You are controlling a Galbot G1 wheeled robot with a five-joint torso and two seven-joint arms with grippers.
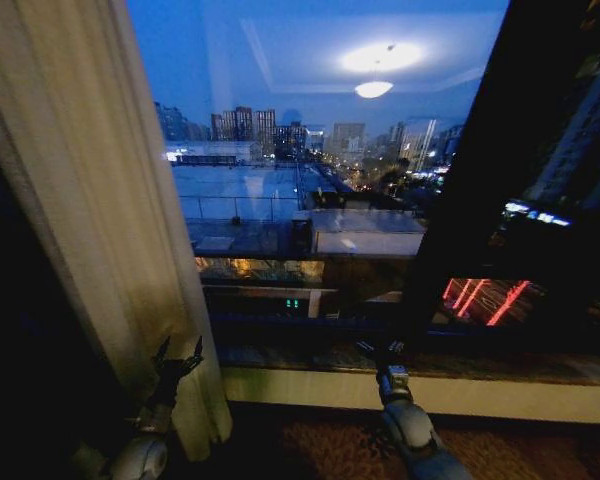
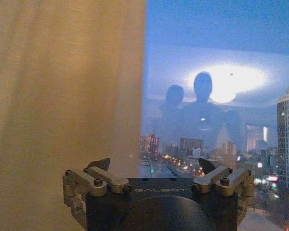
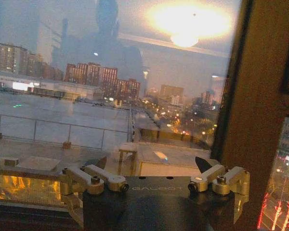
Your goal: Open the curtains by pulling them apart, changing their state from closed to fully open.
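The curtains (image 1: pixel 90 200) are found gathered just left of the left gripper (image 1: pixel 178 357), whose fingers stand released and empty, the window (image 1: pixel 320 150) being bared ahead of the likewise released right gripper (image 1: pixel 382 350), so opening appears largely complete.

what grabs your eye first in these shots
The bare window with the dusk city skyline and a ceiling lamp's reflection fills the middle. A sheer cream curtain hangs bunched at the left, the open left pincer beside its lower edge. The open right pincer points at the window.
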